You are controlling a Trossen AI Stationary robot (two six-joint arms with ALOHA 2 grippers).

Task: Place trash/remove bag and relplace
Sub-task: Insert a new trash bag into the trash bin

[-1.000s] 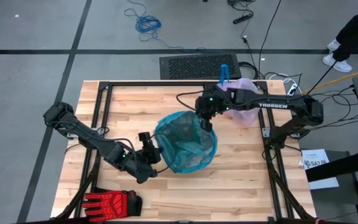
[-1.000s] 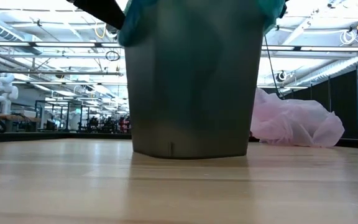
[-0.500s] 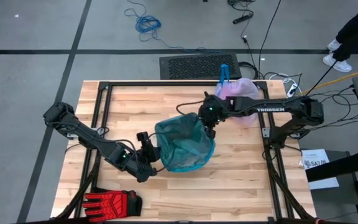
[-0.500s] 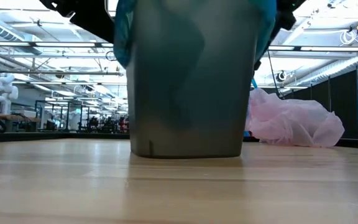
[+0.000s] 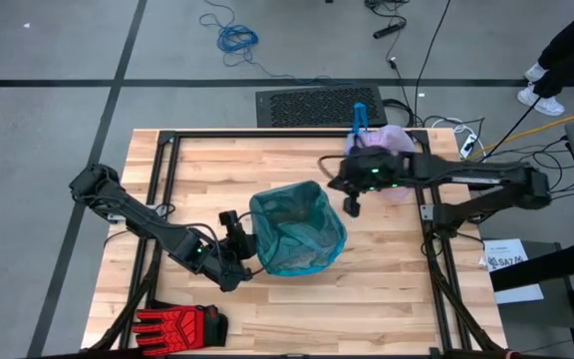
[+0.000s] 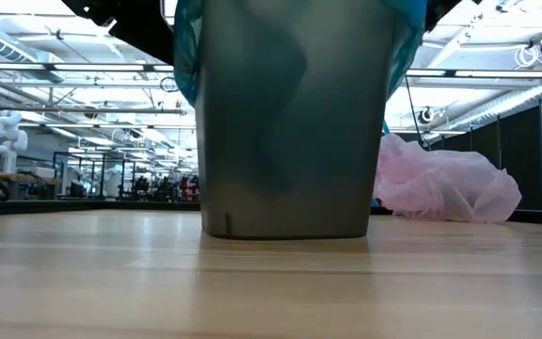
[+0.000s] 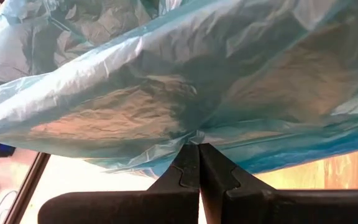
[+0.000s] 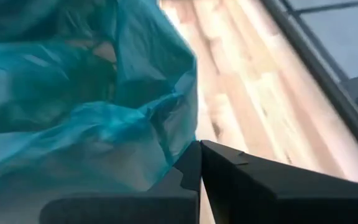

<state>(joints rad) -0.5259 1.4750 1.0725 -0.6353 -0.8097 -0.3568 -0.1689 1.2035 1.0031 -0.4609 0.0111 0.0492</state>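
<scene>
1. Teal-green bag [image 5: 297,231] lines the bin [image 6: 290,122] mid-table; old lilac bag [image 5: 392,150] lies at the far edge.
2. Left gripper [image 5: 235,239] clenched on the teal rim; right gripper [image 5: 352,204] clenched empty, just beside it.
3. Risk: a left tug could pull the liner off or tip the bin.
4. Wooden table [image 5: 387,299], glove [image 5: 177,324] at the corner; open workshop beyond.

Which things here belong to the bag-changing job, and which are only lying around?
Job:
- teal bag lining the bin
- pink bag lying behind the bin
- left gripper, shut on the teal bag's edge
- right gripper, shut, beside the bin

Lying about:
- red glove
- blue cable on the floor
</scene>
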